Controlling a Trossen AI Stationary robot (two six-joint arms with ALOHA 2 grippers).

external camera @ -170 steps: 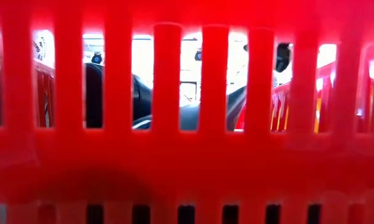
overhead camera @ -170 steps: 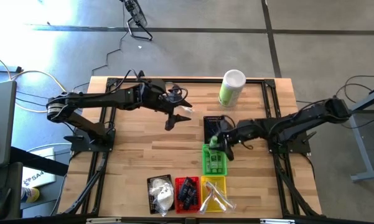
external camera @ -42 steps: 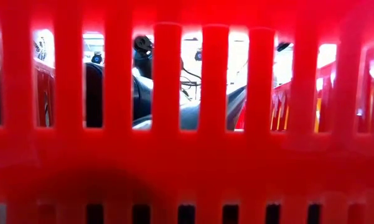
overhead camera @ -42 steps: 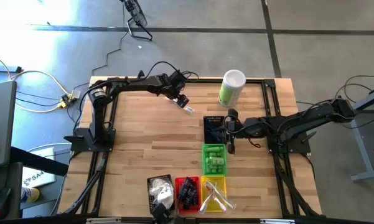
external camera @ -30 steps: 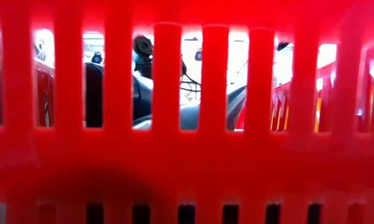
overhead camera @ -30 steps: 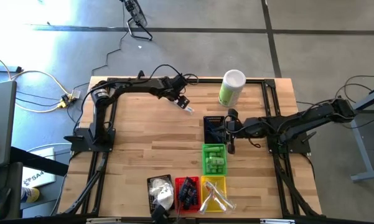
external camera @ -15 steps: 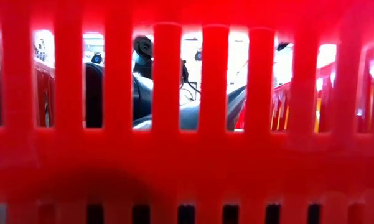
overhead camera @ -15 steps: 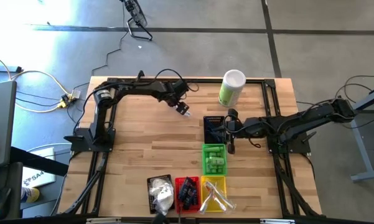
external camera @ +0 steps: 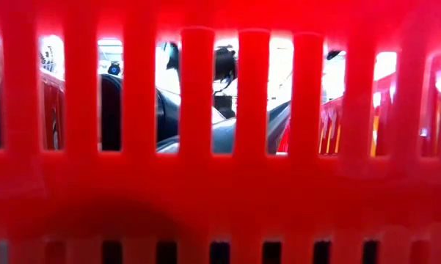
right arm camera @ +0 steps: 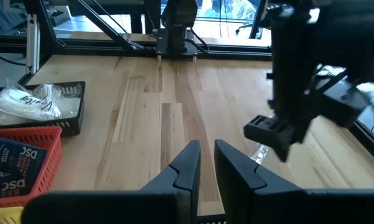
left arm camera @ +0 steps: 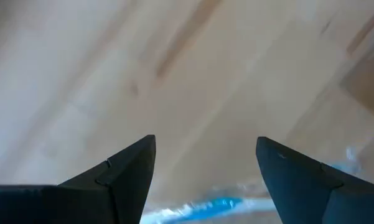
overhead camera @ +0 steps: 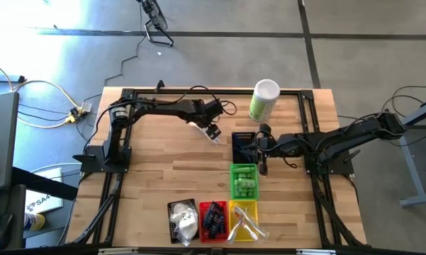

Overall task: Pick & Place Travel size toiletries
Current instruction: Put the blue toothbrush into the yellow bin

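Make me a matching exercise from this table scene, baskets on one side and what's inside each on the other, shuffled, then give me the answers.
Column one:
1. red basket
2. green basket
3. yellow basket
4. black basket at the front

Column two:
A. white crinkly pouches
B. dark blue packs
C. thin clear-wrapped sticks
D. small green bottles

Pairs: 1-B, 2-D, 3-C, 4-A

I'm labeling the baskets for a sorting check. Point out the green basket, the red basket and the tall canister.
green basket [overhead camera: 235,190], high view, its left rim.
red basket [overhead camera: 202,222], high view, its left rim.
tall canister [overhead camera: 265,91], high view, its white cap.
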